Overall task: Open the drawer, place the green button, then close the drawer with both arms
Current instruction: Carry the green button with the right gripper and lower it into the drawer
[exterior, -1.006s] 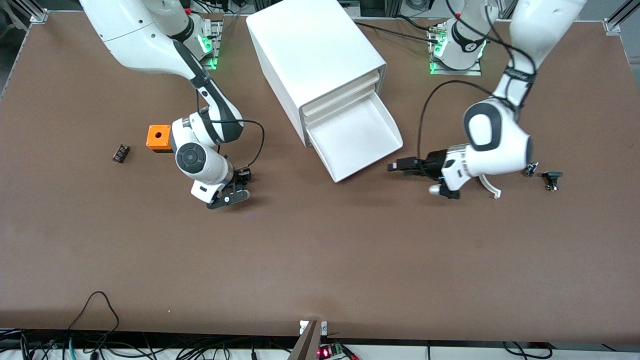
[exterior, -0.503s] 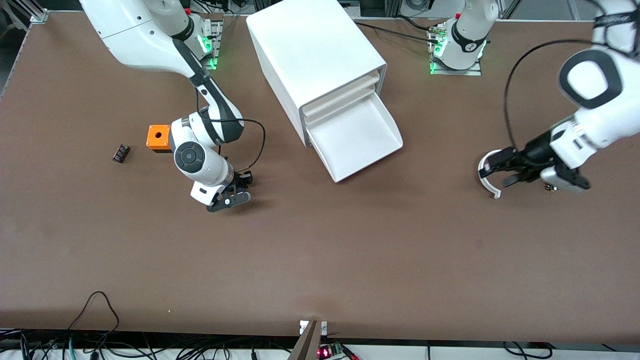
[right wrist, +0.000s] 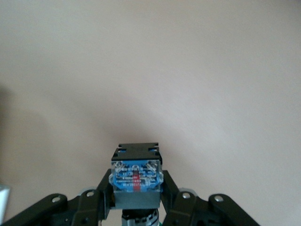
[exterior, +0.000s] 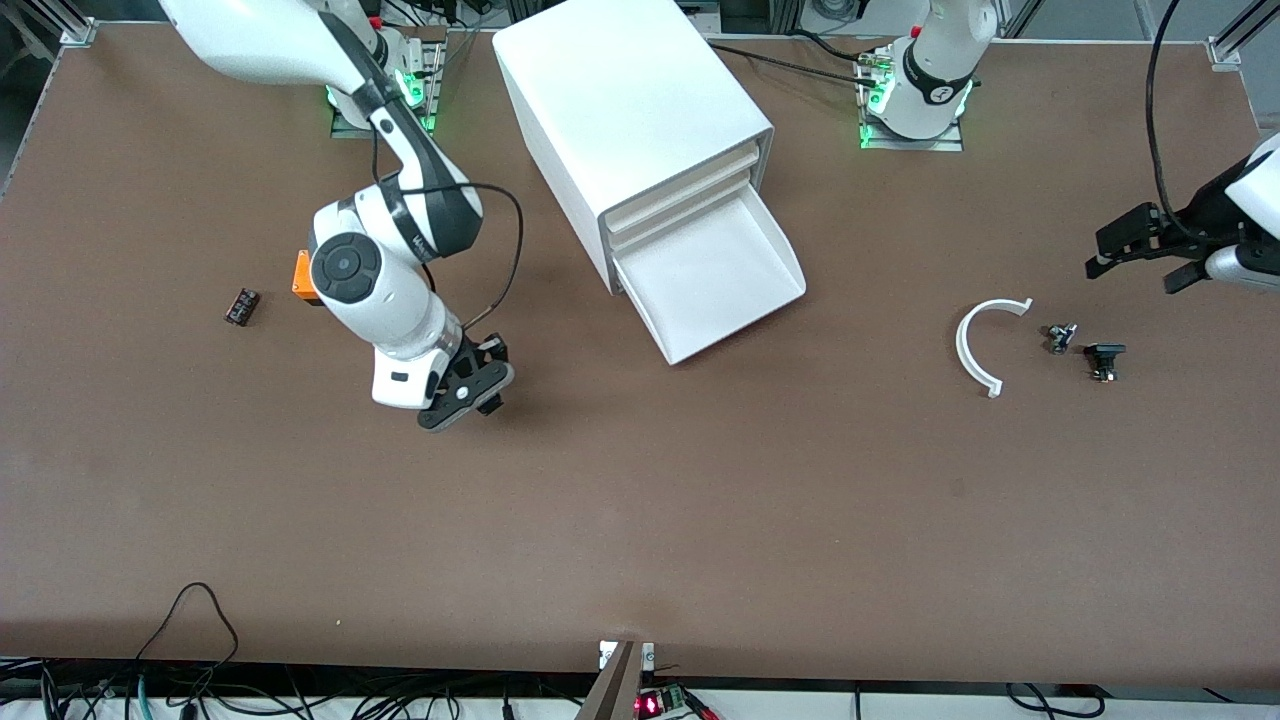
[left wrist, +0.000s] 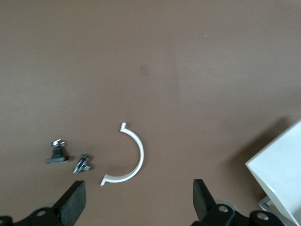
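Right hand clamping boxy black button

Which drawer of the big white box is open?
The lowest drawer. It is pulled out like a shallow white tray, and you can see inside it. The upper drawers above it are pushed in.

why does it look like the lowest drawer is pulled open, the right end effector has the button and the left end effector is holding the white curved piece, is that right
Not quite. The left end effector holds nothing: the left wrist view shows its fingers spread open, and the white curved piece lies on the table. The rest stands: the drawer is pulled open and the right end effector grips the button.
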Robot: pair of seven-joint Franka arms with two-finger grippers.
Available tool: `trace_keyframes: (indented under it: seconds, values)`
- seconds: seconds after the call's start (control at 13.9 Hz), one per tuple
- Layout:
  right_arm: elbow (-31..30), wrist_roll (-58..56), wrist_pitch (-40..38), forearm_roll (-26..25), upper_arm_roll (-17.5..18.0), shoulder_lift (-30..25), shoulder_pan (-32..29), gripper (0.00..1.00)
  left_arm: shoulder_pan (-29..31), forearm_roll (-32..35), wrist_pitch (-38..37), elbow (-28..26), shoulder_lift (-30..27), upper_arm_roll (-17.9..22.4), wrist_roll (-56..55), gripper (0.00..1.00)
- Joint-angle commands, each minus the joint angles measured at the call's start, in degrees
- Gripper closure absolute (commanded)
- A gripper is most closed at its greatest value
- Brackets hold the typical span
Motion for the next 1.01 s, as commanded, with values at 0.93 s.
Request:
trace_keyframes:
  seconds: [0.93]
  values:
    - [26.0,-25.3,-13.9,-1.1,4.8,11.4,21.2,0.62,-3.0,7.0,-2.5,1.5,1.1,-1.2,-9.7,0.0]
